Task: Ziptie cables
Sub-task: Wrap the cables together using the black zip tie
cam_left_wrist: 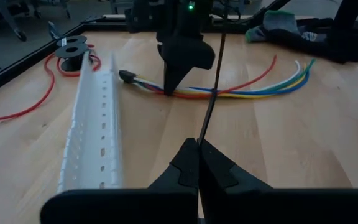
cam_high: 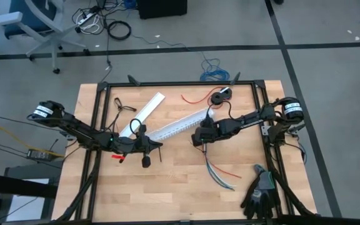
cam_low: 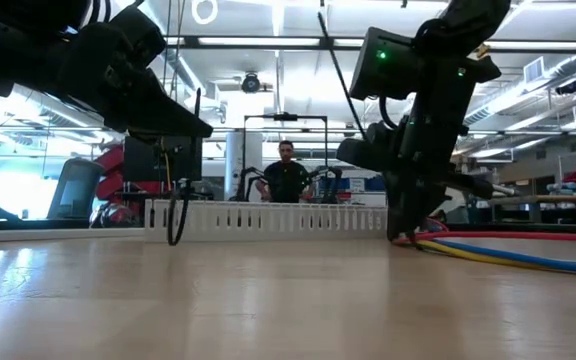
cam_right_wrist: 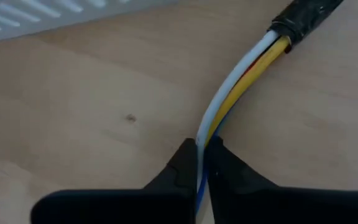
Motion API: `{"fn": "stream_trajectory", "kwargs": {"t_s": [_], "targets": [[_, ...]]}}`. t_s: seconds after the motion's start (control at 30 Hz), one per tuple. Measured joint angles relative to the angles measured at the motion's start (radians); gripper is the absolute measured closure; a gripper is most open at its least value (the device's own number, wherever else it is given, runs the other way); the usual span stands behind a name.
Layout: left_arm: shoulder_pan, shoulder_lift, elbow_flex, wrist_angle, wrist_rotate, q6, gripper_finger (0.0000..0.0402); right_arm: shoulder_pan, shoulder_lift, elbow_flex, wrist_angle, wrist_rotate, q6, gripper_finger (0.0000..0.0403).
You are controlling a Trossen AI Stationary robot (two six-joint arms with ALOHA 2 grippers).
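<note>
R gripper [cam_right_wrist: 201,163]: clamped on cables [cam_right_wrist: 241,74] nr black-sleeved end.
L gripper [cam_left_wrist: 199,163]: closed on thin black ziptie [cam_left_wrist: 211,93], held upright.

The cables [cam_high: 220,175] lie on the table [cam_high: 180,194], right of centre, fanning toward the near edge; their sleeved end [cam_right_wrist: 306,15] points toward the far side. The right hand [cam_high: 200,141] sits on the bundle just behind that end, fingers pinched on the wires. A slotted duct [cam_high: 180,125] lies slantwise behind it, mid-table, and a flat strip [cam_high: 144,114] lies to its left. A spool [cam_high: 220,95] rests near the far edge, a loose wire [cam_high: 195,99] beside it. The left hand [cam_high: 157,147] is left of centre, closed on a thin strap [cam_left_wrist: 213,81]. Gloves [cam_high: 261,190] lie at the near right corner.
</note>
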Motion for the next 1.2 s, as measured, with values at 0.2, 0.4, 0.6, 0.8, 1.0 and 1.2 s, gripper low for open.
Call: {"fn": "stream_trajectory", "kwargs": {"t_s": [0.2, 0.4, 0.6, 0.8, 1.0, 1.2], "targets": [[0.000, 0.000, 0.000, 0.009, 0.031, -0.030, 0.0401, 0.049, -0.023, -0.003, -0.009, 0.023, -0.072, 0.0397], [-0.006, 0.000, 0.000, 0.015, 0.066, -0.076, 0.0401, 0.136, -0.099, -0.009, -0.070, -0.005, -0.075, 0.0400], [-0.004, 0.000, 0.000, 0.016, 0.071, -0.076, 0.0401, 0.206, -0.143, -0.008, -0.112, 0.044, -0.126, 0.0402], [0.022, 0.011, 0.000, 0.071, 0.089, -0.058, 0.0401, 0.245, -0.142, -0.007, 0.024, 0.034, -0.350, 0.0403], [0.058, 0.078, 0.062, 0.079, 0.135, -0.024, 0.0401, 0.244, -0.142, -0.005, 0.204, -0.023, -0.583, 0.0403], [0.105, 0.176, 0.154, 0.078, 0.177, 0.026, 0.0401, 0.224, -0.136, -0.004, 0.262, -0.116, -0.671, 0.0403]]}}
